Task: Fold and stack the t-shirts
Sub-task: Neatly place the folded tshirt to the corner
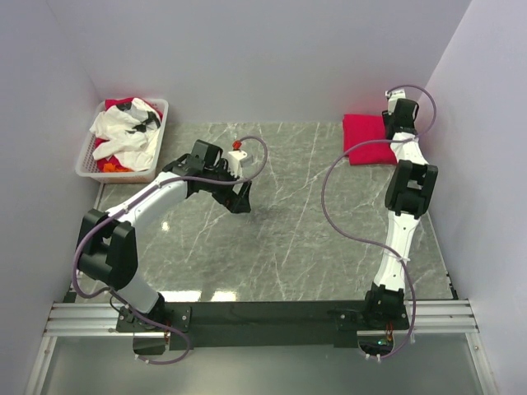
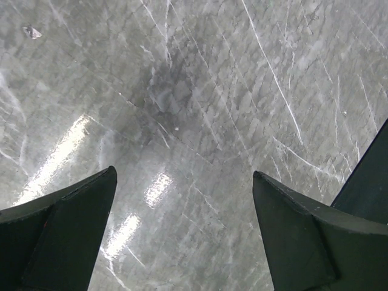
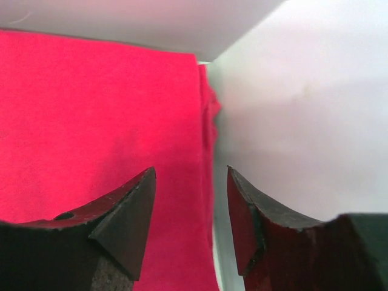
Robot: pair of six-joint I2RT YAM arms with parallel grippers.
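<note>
While the left arm [image 1: 156, 197] reached out over the middle of the bench [image 1: 288, 230], the left jaws pointed down and stood spread wide; they held nothing; in the left wrist view only the bare grey bench [image 2: 212, 91] showed between them, with white streaks and shiny spots on it. The right arm [image 1: 408, 193] stretched to the far right corner of the bench; the right jaws hung just above a red shirt [image 1: 362, 138]; they were partly spread, with a gap between them, and they pinched nothing. The shirt lay folded flat in that corner, close to the right wall [image 1: 486, 164]; in the right wrist view the shirt [image 3: 91, 109] filled the left side, its right edge ran under the gap between the jaws, and the pale wall [image 3: 303, 91] rose just beside that edge; I could not tell if it was one shirt or a pile. A white basket [image 1: 85, 164] sat by the far left corner, well apart from the shirt; white cloth [image 1: 132, 132] was heaped in it, with some red cloth [image 1: 122, 104] peeking out at the back; the two arms were well apart.
</note>
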